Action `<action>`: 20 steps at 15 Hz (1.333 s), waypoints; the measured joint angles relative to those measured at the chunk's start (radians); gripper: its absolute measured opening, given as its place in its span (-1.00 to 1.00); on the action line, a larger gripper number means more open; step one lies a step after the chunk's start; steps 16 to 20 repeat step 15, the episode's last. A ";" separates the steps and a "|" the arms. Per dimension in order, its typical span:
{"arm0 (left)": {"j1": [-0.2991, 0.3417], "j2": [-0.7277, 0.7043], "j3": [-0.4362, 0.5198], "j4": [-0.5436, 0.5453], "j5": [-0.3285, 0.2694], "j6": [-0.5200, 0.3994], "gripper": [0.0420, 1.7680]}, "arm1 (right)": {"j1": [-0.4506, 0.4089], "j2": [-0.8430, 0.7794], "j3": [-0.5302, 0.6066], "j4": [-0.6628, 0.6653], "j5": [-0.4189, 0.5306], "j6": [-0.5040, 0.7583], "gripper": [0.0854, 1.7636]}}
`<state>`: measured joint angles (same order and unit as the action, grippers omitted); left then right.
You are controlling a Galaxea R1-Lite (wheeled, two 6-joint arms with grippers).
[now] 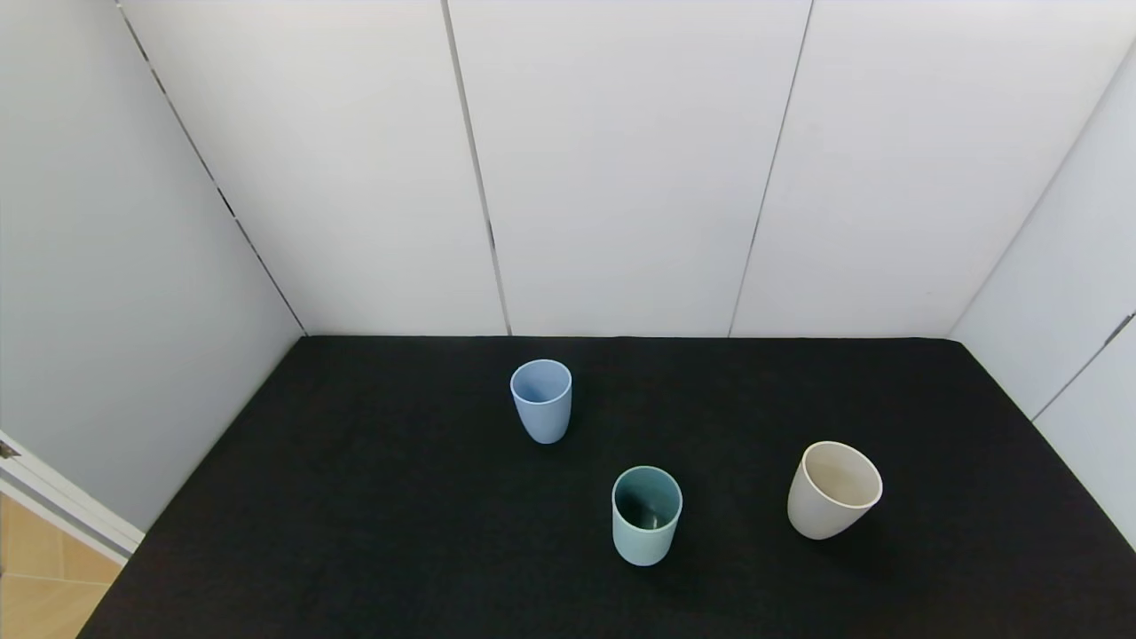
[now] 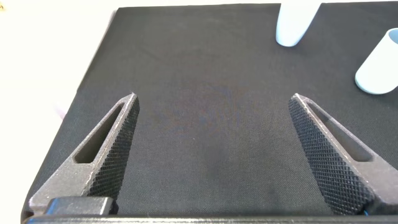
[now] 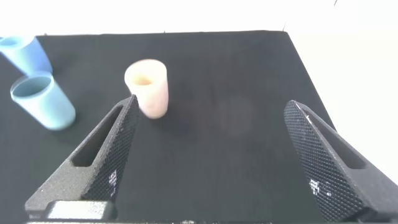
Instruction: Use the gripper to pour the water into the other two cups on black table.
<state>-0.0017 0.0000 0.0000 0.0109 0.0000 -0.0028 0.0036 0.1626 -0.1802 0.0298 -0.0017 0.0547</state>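
Note:
On the black table (image 1: 373,497) stand three cups. The pale blue cup (image 1: 541,401) is farthest back. The mint green cup (image 1: 647,515) with a teal inside stands nearer the front. The cream-beige cup (image 1: 832,490) is to the right. Neither gripper shows in the head view. My left gripper (image 2: 211,102) is open and empty over bare table, with the pale blue cup (image 2: 295,23) and the mint cup (image 2: 379,65) far ahead. My right gripper (image 3: 210,106) is open and empty, with the cream cup (image 3: 148,87) ahead beside one finger (image 3: 102,155), and the mint cup (image 3: 42,99) and the blue cup (image 3: 26,53) farther off.
White panel walls (image 1: 621,169) close in the table at the back and on both sides. The table's left edge (image 1: 177,497) drops to a wooden floor (image 1: 44,577).

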 joint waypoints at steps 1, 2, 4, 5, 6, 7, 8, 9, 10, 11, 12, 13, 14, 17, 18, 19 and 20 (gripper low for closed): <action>0.000 0.000 0.000 0.000 0.000 0.000 0.94 | 0.001 -0.030 0.006 0.020 0.008 -0.006 0.92; 0.000 0.000 0.000 0.000 0.000 0.000 0.94 | 0.003 -0.071 0.011 0.062 0.016 -0.018 0.92; 0.000 0.000 0.000 0.000 0.000 0.000 0.94 | 0.002 -0.124 0.016 0.090 0.021 -0.019 0.92; 0.000 0.000 0.000 0.000 0.000 0.000 0.94 | 0.002 -0.137 0.022 0.086 0.021 -0.022 0.92; 0.000 0.000 0.000 0.000 0.000 0.000 0.94 | 0.002 -0.148 0.038 0.068 0.023 -0.028 0.92; 0.000 0.000 0.000 0.000 0.000 0.000 0.94 | 0.003 -0.154 0.061 0.045 0.025 -0.038 0.92; 0.000 0.000 0.000 0.000 0.000 0.000 0.94 | 0.004 -0.158 0.100 0.009 0.026 -0.056 0.92; 0.000 0.000 0.000 0.000 0.000 0.000 0.94 | 0.004 -0.160 0.137 -0.015 0.026 -0.078 0.92; 0.000 0.000 0.000 0.000 0.000 0.000 0.94 | 0.004 -0.161 0.153 -0.019 0.025 -0.092 0.92; 0.000 0.000 0.000 0.000 0.000 0.000 0.94 | 0.004 -0.163 0.169 -0.021 0.024 -0.093 0.92; 0.000 0.000 0.000 0.000 0.000 0.000 0.94 | 0.004 -0.163 0.174 -0.026 0.023 -0.087 0.92; 0.000 0.000 0.000 0.000 0.000 0.000 0.94 | 0.004 -0.163 0.177 -0.026 0.023 -0.086 0.92; 0.000 0.000 0.000 0.000 0.000 0.000 0.94 | 0.004 -0.163 0.179 -0.024 0.023 -0.086 0.92; 0.000 0.000 0.000 0.000 0.000 0.000 0.94 | 0.003 -0.163 0.179 -0.022 0.022 -0.087 0.92; 0.000 0.000 0.000 0.000 0.000 0.000 0.94 | 0.003 -0.163 0.179 -0.022 0.022 -0.087 0.92; 0.000 0.000 0.000 0.000 0.000 0.000 0.94 | 0.003 -0.163 0.179 -0.022 0.022 -0.087 0.92; 0.000 0.000 0.000 0.000 0.000 0.000 0.94 | 0.003 -0.163 0.179 -0.022 0.022 -0.087 0.92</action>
